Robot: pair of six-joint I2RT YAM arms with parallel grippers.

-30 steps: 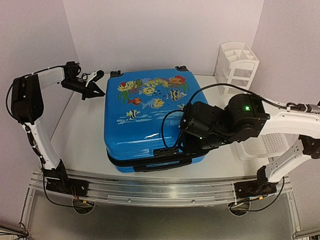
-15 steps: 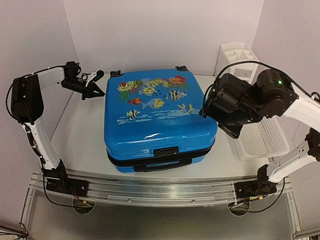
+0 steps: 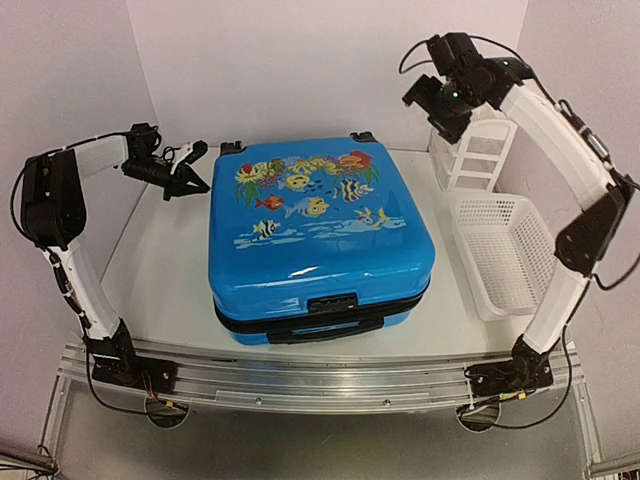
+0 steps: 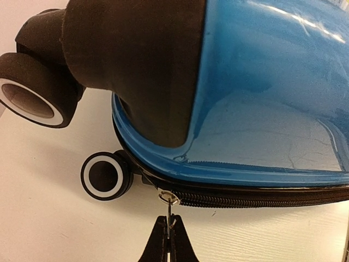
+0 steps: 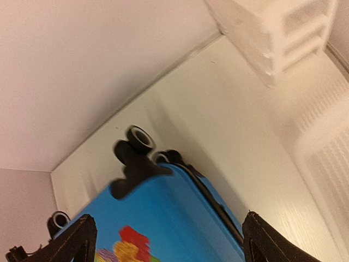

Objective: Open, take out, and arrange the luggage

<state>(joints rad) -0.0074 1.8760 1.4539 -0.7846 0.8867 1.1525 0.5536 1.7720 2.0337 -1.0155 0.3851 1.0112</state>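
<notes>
Top view: the blue fish-print suitcase (image 3: pixel 320 240) lies shut at centre; the right gripper (image 3: pixel 428 100) has swung off its front edge to the upper right, above the organizer (image 3: pixel 482 140). Left wrist view — the left gripper (image 4: pixel 169 240) stays clenched on the zipper pull (image 4: pixel 168 198), bottom centre. Right wrist view — fingers (image 5: pixel 65 245) spread wide, empty. Unzipping likely falls to the left arm.

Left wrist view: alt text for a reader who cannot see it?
The left gripper, jaws shut, pinches the small metal zipper pull at a corner of the bright blue hard-shell suitcase, beside its black-and-white wheels, on a white table.
</notes>
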